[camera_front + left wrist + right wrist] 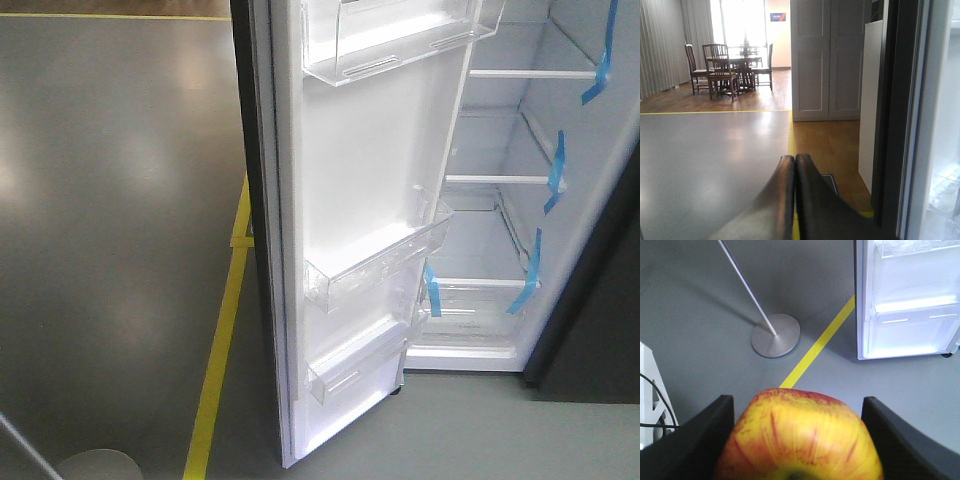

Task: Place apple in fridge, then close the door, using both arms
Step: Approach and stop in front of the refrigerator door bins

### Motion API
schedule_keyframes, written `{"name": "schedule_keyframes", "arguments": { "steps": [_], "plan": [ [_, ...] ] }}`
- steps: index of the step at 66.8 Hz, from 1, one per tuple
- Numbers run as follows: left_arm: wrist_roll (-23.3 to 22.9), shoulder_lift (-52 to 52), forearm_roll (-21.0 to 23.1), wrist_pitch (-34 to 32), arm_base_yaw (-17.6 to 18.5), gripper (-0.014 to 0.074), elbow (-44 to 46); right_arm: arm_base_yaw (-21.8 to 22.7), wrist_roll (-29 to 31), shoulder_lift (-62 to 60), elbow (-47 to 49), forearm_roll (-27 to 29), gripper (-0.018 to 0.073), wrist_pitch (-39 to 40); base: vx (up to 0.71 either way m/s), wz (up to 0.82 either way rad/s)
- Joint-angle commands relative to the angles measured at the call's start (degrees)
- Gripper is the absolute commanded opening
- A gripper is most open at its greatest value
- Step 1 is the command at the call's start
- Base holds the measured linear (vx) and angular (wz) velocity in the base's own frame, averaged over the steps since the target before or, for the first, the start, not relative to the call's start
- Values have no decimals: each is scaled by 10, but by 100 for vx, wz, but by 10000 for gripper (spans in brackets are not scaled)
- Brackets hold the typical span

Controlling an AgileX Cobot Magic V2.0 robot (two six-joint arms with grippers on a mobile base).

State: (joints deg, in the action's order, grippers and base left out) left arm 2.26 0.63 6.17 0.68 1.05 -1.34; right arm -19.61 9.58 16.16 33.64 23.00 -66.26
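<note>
The apple (pixel 800 440), yellow with red streaks and its stem dimple facing the camera, fills the bottom of the right wrist view. My right gripper (pixel 797 400) is shut on it, one black finger on each side, high above the grey floor. The fridge (pixel 500 210) stands open at the right of the front view, showing its white lining, glass shelves and blue tape strips. Its door (pixel 370 180) is swung wide, the white inner face with clear bins towards me; the door's foot (pixel 910 305) also shows. My left gripper (pixel 794 157) is shut on nothing, beside the door's dark edge (pixel 892 100).
A yellow tape line (pixel 225 330) runs across the grey floor left of the door. A round metal stand base (pixel 775 335) with a thin pole stands near it. Farther off are a dining table with chairs (pixel 730 65) and tall white cupboard doors (pixel 827 60).
</note>
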Motion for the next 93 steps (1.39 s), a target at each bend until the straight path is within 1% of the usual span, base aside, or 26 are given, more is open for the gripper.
{"name": "schedule_keyframes", "arguments": {
  "steps": [1,93],
  "plan": [
    [-4,8,1,-46,0,-6,9,-1,4,6,14,15,122,36,10,-3],
    [-4,8,1,-46,0,-6,9,-1,4,6,14,15,122,36,7,-2]
  ]
}}
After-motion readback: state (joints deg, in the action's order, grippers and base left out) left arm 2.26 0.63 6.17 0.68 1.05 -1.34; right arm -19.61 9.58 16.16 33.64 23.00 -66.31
